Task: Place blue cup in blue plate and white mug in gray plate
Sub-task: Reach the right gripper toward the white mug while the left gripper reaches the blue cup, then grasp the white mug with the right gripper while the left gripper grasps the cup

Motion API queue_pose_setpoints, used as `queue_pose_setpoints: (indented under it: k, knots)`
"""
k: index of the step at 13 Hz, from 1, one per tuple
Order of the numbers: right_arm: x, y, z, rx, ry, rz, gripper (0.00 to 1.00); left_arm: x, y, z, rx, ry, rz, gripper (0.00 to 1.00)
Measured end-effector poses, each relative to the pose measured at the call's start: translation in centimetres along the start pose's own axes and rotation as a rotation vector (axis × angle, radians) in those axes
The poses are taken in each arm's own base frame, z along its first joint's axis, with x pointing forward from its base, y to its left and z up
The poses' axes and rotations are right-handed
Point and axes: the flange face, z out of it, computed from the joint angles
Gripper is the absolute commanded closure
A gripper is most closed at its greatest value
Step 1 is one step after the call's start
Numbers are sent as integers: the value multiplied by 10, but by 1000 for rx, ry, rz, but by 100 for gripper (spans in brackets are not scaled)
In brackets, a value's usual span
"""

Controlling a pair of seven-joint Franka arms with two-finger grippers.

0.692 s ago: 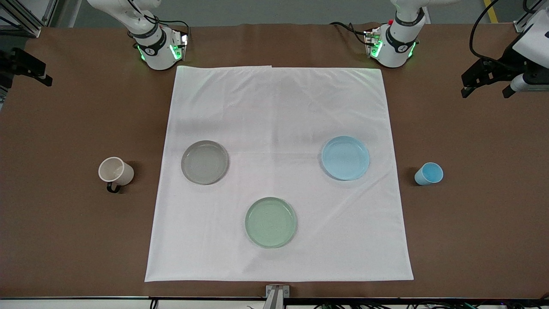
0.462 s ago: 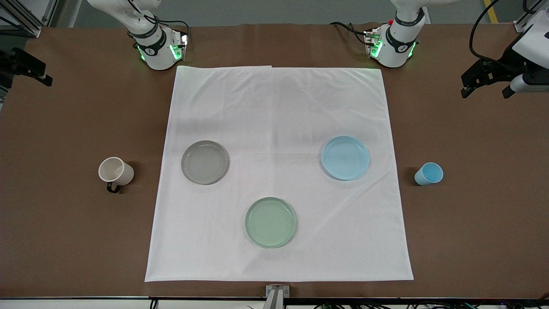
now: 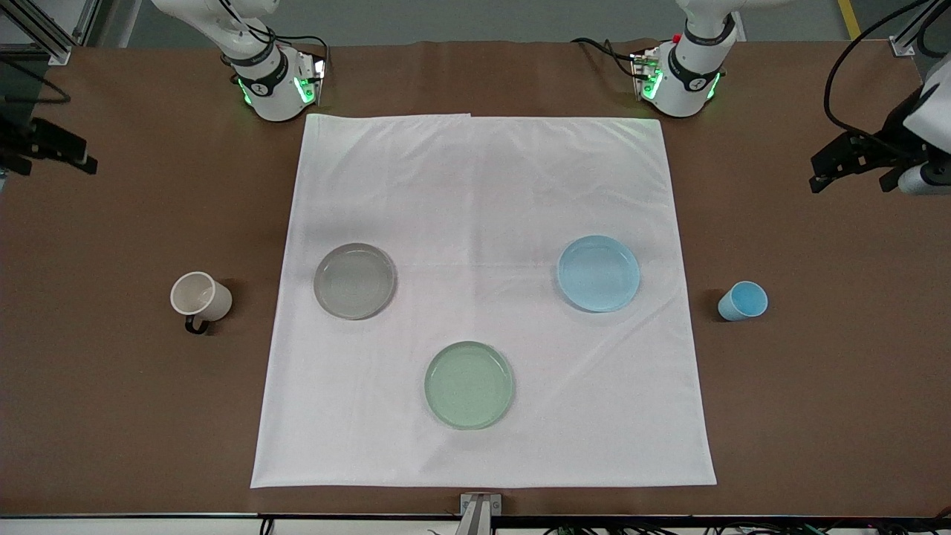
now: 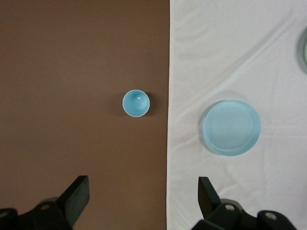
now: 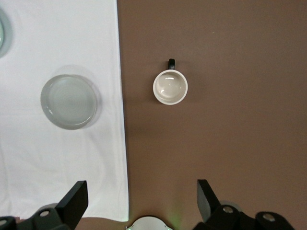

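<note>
A: Altogether, how many things are counted on the table (image 3: 111,416)?

B: Three plates, two drinking vessels and one white cloth (image 3: 483,193) are counted. All three plates are set on the cloth: the gray plate (image 3: 354,281) toward the right arm's end, the blue plate (image 3: 599,273) toward the left arm's end, and a green plate (image 3: 469,385) between them, nearer the front camera.

A: Where are the two vessels found?

B: Both are stood upright on bare table, off the cloth. The mug (image 3: 199,297) is seen toward the right arm's end, near the gray plate but apart from it, its black handle turned toward the front camera. The cup (image 3: 742,301) is seen toward the left arm's end, near the blue plate and just off the cloth's edge. Nothing is held in any plate.

A: And the two grippers?

B: The left gripper (image 3: 854,160) is held up in the air over bare table at the left arm's end; in its wrist view the cup (image 4: 135,103) and the blue plate (image 4: 231,127) are looked down on, and the left gripper (image 4: 144,201) is shown with its fingers (image 4: 76,194) spread wide, nothing between them. The right gripper (image 3: 44,145) is held up over bare table at the right arm's end; in its wrist view the mug (image 5: 170,86) and the gray plate (image 5: 69,101) are seen below, and the right gripper (image 5: 142,199) is likewise spread wide and empty, its fingers (image 5: 76,199) well apart.
</note>
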Motion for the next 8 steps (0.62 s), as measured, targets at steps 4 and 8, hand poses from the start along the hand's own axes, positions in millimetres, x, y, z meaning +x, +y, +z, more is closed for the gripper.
queue_pose_setpoints:
  k: [4,8]
  knots:
    - [91,26,115,-15,2,32,0,45,-34,96,-11,-75,-46,0]
    - [122,32,221,-25,64,78,1,64,-63,230,-23,-80,-87,1]
